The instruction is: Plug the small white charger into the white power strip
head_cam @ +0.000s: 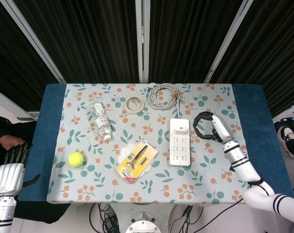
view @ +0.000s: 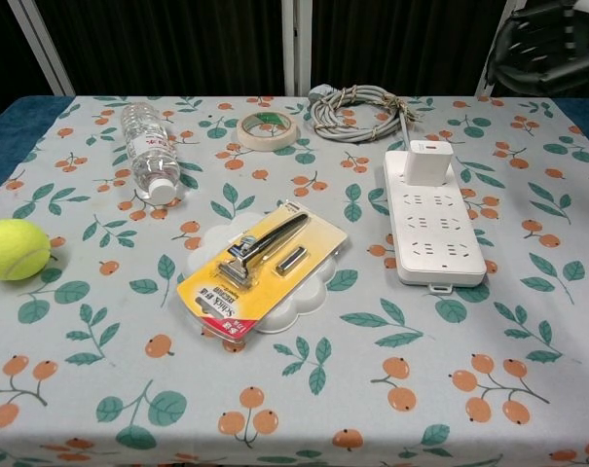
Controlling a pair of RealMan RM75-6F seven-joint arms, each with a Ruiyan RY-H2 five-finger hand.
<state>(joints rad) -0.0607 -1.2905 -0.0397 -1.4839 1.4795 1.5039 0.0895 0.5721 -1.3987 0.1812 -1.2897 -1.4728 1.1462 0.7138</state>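
The small white charger point(head_cam: 180, 126) point(view: 428, 161) stands upright in the far end of the white power strip point(head_cam: 180, 148) point(view: 436, 236), which lies right of centre on the floral cloth. My right hand point(head_cam: 207, 126) point(view: 547, 47) hovers to the right of the strip, apart from it, with its dark fingers loosely curved and nothing in them. It is blurred at the top right corner of the chest view. My left hand point(head_cam: 10, 174) hangs off the table's left side, fingers stretched out and empty.
A coiled grey cable point(head_cam: 164, 93) point(view: 357, 100) lies behind the strip. A tape roll point(head_cam: 135, 104) point(view: 269, 129), a water bottle point(head_cam: 100, 120) point(view: 150, 151), a tennis ball point(head_cam: 76, 159) point(view: 15, 249) and a yellow razor pack point(head_cam: 137, 160) point(view: 262, 265) lie to the left.
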